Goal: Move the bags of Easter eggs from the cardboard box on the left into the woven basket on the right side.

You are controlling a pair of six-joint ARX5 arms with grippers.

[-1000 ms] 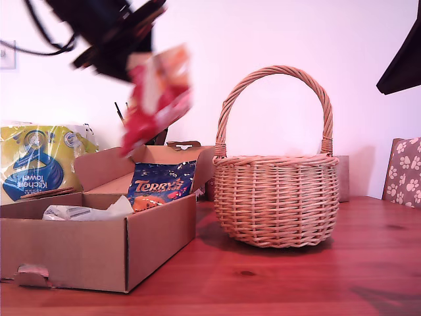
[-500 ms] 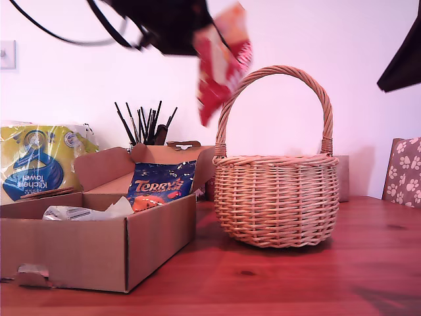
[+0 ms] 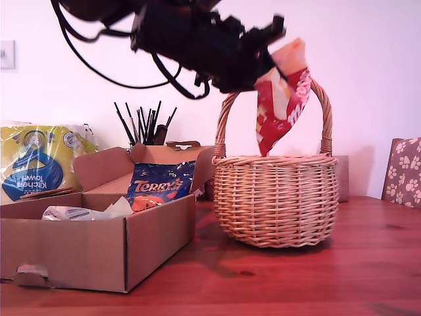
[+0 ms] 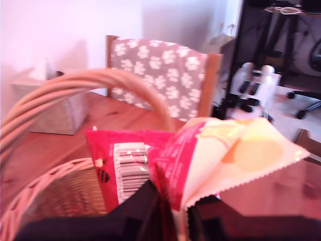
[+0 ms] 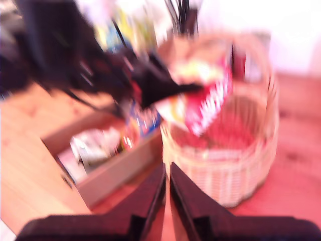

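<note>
My first claw (image 3: pixel 263 62) dangles red bag (image 3: pixel 281 99) above basket rim (image 3: pixel 276 160).

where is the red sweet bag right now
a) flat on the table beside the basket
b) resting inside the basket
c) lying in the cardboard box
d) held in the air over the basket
d: my first gripper is shut on the red sweet bag, which hangs in the air under the arched handle above the basket; only the blue bag lies in the cardboard box.
</note>
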